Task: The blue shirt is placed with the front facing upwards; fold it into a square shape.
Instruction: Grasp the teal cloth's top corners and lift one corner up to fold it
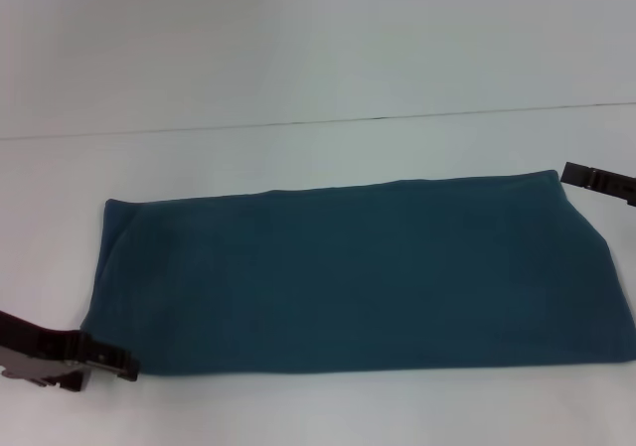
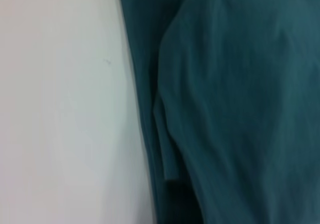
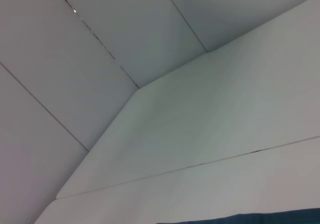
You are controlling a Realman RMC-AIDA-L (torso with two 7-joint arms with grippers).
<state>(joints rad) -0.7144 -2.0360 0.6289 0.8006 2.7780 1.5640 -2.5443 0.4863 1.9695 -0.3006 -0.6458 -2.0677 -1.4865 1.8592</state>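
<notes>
Blue shirt [image 1: 358, 272] lies folded into a long band on desk [image 1: 298, 59]; left pincer [image 1: 124, 369] at its near-left corner, right pincer [image 1: 568, 174] at far-right corner; grip states cannot be told

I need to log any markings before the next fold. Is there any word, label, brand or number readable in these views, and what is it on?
None can be read.
The blue shirt lies folded into a long rectangle on the white table, showing plain cloth only: no lettering, no tag.
The left gripper at its near left corner and the right gripper at its far right corner bear no legible marks.
</notes>
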